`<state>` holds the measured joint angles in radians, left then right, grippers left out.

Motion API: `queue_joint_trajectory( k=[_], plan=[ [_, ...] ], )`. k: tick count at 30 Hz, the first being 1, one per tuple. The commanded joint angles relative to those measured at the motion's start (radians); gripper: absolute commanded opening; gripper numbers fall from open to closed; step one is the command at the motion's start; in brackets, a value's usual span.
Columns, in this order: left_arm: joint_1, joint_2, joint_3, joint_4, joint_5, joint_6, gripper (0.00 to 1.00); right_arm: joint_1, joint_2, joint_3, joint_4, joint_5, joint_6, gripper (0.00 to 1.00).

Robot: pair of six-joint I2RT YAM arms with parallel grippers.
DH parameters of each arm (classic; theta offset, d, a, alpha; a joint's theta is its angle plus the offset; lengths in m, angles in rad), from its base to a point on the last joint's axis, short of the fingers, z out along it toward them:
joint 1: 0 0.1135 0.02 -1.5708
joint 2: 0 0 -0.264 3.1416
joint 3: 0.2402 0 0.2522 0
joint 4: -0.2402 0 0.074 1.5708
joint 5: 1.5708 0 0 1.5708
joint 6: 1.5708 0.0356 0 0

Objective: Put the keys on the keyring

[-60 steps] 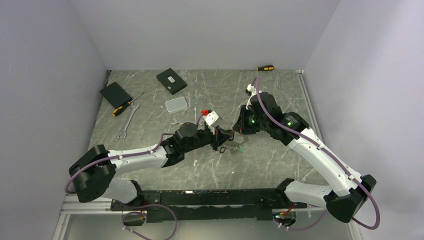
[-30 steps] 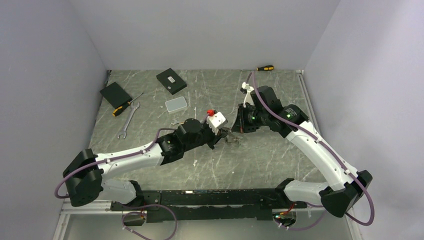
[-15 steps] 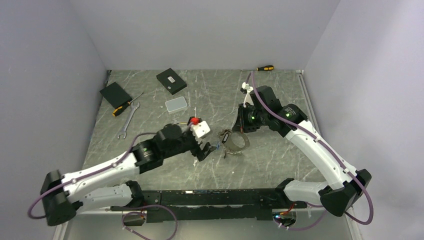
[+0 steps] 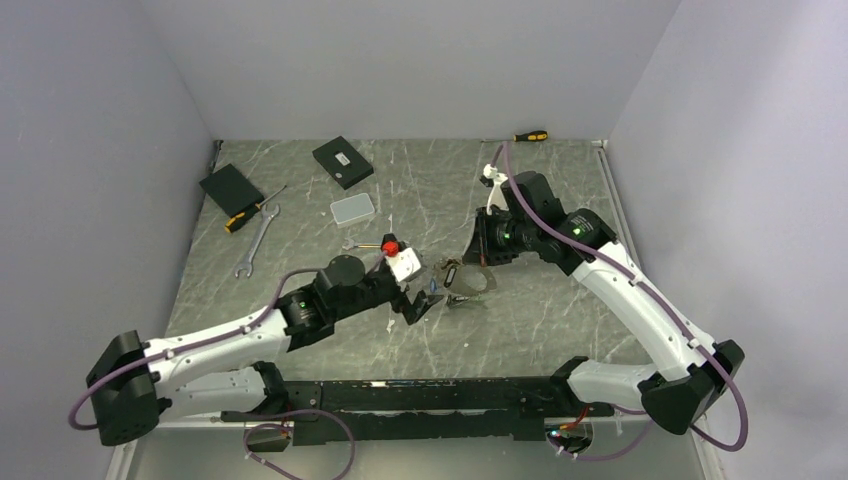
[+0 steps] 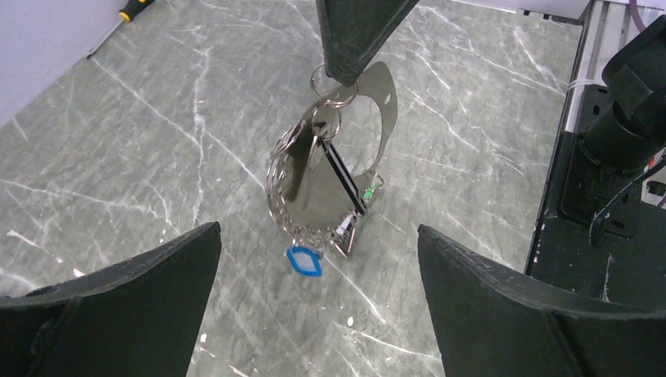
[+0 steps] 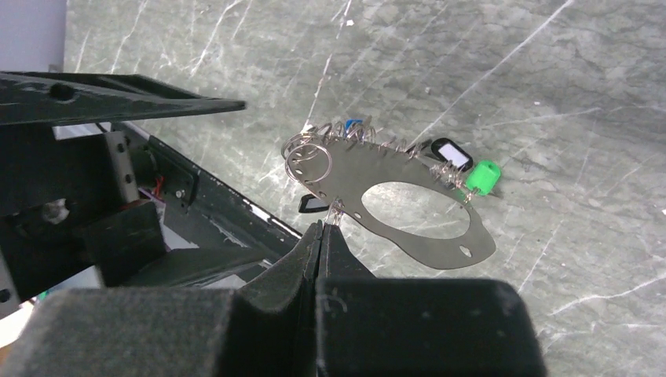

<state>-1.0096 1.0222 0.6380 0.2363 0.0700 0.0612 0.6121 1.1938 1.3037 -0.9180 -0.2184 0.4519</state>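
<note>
The keyring [image 6: 440, 243], a flat dark-grey loop fringed with small silver keys [image 6: 377, 141], hangs above the table. My right gripper [image 6: 320, 228] is shut on a small ring at its edge. A green tag [image 6: 483, 174] and a black-and-white tag [image 6: 450, 153] hang along its far side. In the left wrist view the keyring [image 5: 314, 188] dangles from the right fingertips [image 5: 353, 39], with a blue tag [image 5: 304, 261] at its bottom. My left gripper [image 5: 318, 236] is wide open, nothing between its fingers, just short of the keyring. From above, the left gripper [image 4: 420, 303] sits left of the keyring [image 4: 470, 282].
A silver wrench [image 4: 256, 242] and a yellow-handled screwdriver [image 4: 252, 210] lie at the left. Two black boxes [image 4: 231, 186] [image 4: 343, 161] and a pale grey case [image 4: 353, 208] sit behind them. Another screwdriver [image 4: 530, 135] lies at the back wall.
My left gripper, shut at the keyring a second ago, has opened wide and drawn back to the left and nearer. The right gripper keeps the keyring where it was.
</note>
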Motion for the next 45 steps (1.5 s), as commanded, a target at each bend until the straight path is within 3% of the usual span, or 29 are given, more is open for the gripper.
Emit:
queue_joint_trajectory(
  k=[1,19,25,37,40,45],
  plan=[
    [-0.004,0.062,0.068,0.136,0.055,0.059,0.99,0.000,-0.056,-0.006,0.089,-0.063,-0.016,0.00],
    [0.006,0.192,0.153,0.157,0.144,0.135,0.99,0.008,-0.097,-0.032,0.096,-0.113,-0.083,0.00],
    [0.027,0.237,0.172,0.165,0.182,0.126,0.85,0.009,-0.122,-0.047,0.106,-0.130,-0.079,0.00],
    [0.055,0.264,0.180,0.223,0.231,0.077,0.77,0.009,-0.145,-0.072,0.117,-0.148,-0.073,0.00],
    [0.057,0.260,0.177,0.226,0.235,0.074,0.72,0.009,-0.143,-0.070,0.120,-0.153,-0.071,0.00],
    [0.057,0.262,0.181,0.227,0.251,0.074,0.41,0.010,-0.140,-0.067,0.122,-0.153,-0.070,0.00]
  ],
)
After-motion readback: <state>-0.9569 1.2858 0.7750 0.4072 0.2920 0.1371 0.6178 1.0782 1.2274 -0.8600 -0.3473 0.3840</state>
